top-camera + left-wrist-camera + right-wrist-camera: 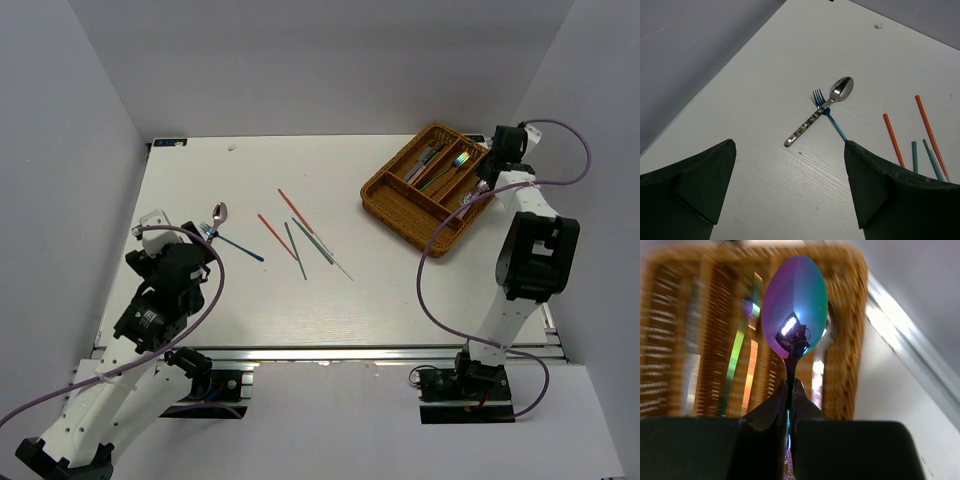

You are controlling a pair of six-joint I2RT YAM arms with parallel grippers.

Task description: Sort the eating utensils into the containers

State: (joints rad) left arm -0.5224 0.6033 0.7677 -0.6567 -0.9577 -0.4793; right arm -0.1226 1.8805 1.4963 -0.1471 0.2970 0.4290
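R hand [790, 386] grips iridescent spoon [795, 305] over tray [844, 365]; L hand [790, 155] spread.

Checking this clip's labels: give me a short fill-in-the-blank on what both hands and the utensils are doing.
The right hand grips the iridescent spoon by its ____.
The wicker tray sits at the table's far ____ corner.
The silver spoon crosses a ____ fork.
The left hand is ____ and holds nothing.
Missing words: handle; right; blue; open.
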